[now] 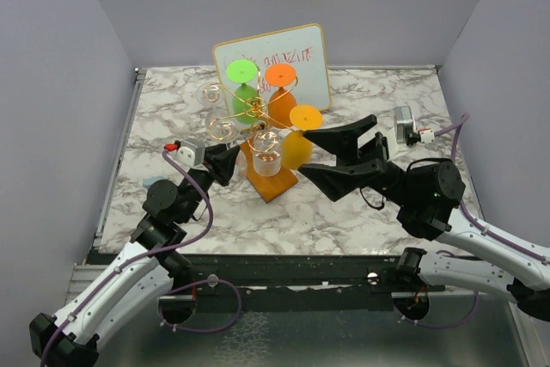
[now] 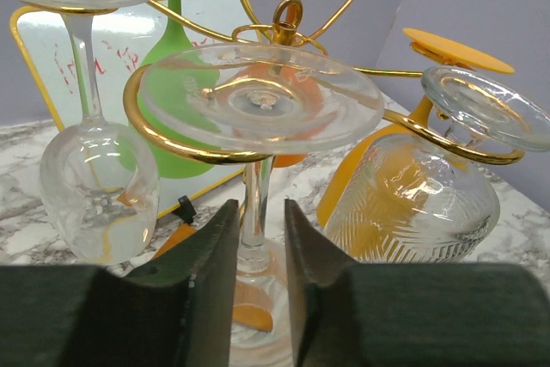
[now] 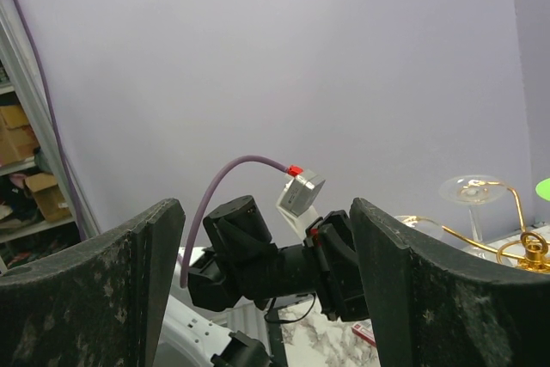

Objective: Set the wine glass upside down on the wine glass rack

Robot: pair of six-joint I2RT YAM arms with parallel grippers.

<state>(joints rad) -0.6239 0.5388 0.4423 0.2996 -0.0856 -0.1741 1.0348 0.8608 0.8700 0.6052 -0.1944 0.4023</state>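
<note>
Left gripper (image 2: 261, 212) narrowly parted, fingers either side of stem of clear wine glass (image 2: 258, 100), small gap showing on one side. Glass hung upside down, foot resting in gold spiral of wine glass rack (image 2: 163, 148), mid worktop (image 1: 258, 221), before whiteboard (image 1: 314, 66) at far edge. Right gripper (image 1: 304, 154) spread wide, empty, beside rack toward right edge.

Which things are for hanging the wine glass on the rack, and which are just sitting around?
For the job:
clear wine glass hanging upside down in a curled arm
gold wire wine glass rack on an orange-brown wooden base
left gripper, fingers either side of the stem

Just there:
gold-framed whiteboard
green wine glass
orange wine glass
yellow wine glass
white marble table
</note>
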